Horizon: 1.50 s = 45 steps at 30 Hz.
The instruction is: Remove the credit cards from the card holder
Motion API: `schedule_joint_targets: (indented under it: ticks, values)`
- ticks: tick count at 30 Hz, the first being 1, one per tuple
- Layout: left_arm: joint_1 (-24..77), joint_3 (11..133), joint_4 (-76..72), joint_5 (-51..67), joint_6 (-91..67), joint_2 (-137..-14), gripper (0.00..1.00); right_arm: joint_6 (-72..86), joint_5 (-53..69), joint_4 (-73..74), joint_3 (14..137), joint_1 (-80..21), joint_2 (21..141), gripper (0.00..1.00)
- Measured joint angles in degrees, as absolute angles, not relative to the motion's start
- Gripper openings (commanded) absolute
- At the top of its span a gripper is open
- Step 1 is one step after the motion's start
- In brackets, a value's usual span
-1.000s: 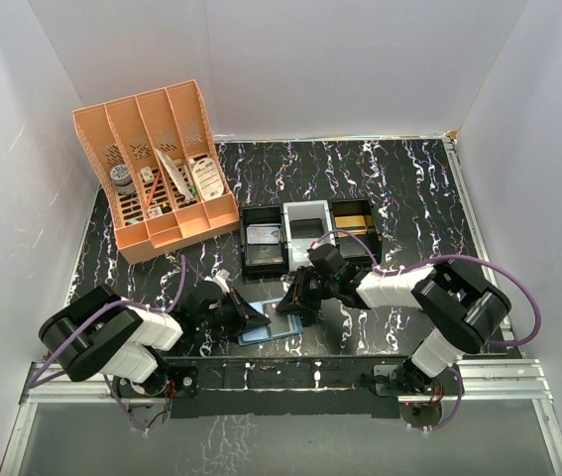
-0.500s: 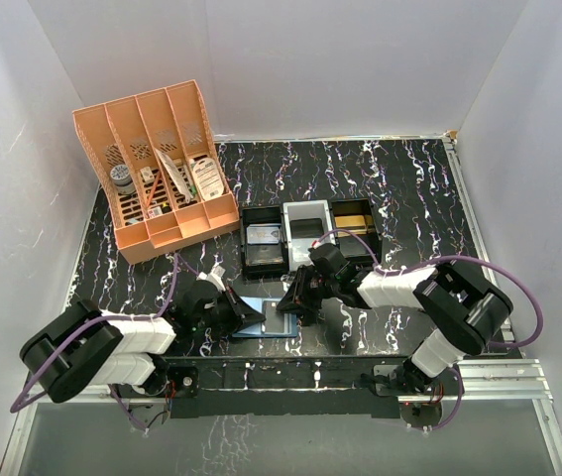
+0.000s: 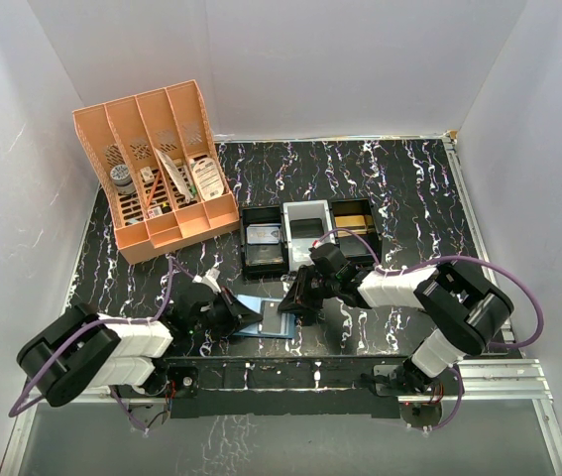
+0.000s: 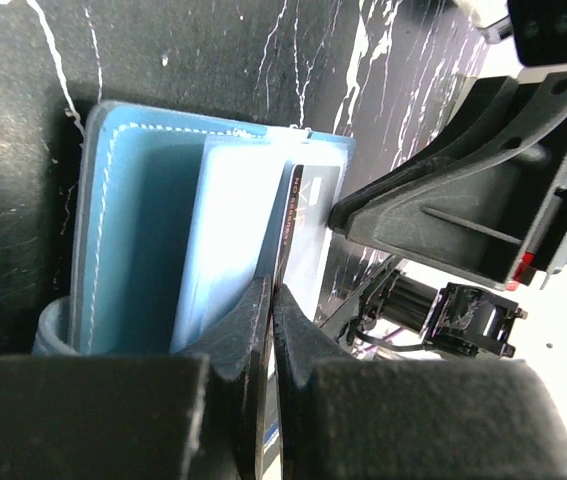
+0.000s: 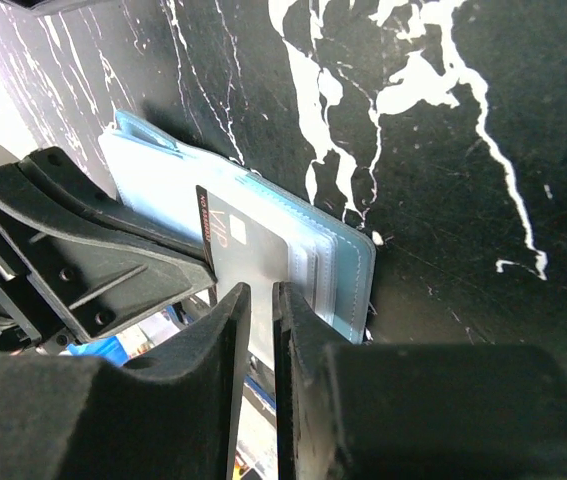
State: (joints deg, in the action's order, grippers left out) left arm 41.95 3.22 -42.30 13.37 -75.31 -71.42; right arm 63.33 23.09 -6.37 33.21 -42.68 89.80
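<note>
Left gripper (image 4: 271, 296) is pinched tight on the black card (image 4: 313, 192), which stands partly out of a pocket of the open blue wallet (image 4: 143, 235) lying on the counter (image 3: 409, 188). Just beyond, the right gripper (image 5: 261, 293) is narrowed to a slit over the wallet; I cannot tell whether it holds anything.

table (image 3: 409, 188): black, white-veined top | walls (image 3: 340, 59): plain white, on three sides of table | rail (image 3: 499, 369): metal, along table's near edge | light: even
</note>
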Motion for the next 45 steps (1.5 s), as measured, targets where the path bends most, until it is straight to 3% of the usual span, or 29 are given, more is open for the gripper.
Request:
schedule_joint_targets:
  ticks: [15,21,27,31,35,45]
  values:
    - [40.7,3.0,-36.8,12.4,-74.0,-66.0,0.0,62.6,23.6,-7.7,32.5,-42.6,90.0,0.11]
    - [40.6,5.8,-33.5,13.4,-71.3,-67.1,0.21,61.8,24.0,-8.0,32.5,-42.5,90.1,0.11]
    - [40.6,8.0,-34.5,15.6,-70.3,-71.8,0.24,61.6,24.4,-8.0,32.9,-42.4,90.5,0.11]
    - [40.5,8.3,-36.3,16.6,-70.5,-73.8,0.18,61.6,24.6,-8.0,32.9,-42.3,90.5,0.11]
    - [40.3,8.3,-36.4,17.1,-70.6,-74.4,0.0,61.6,24.6,-7.8,33.1,-42.3,90.5,0.11]
    - [40.3,8.3,-31.3,15.4,-70.3,-68.5,0.0,61.5,23.9,-6.5,33.9,-42.4,90.6,0.11]
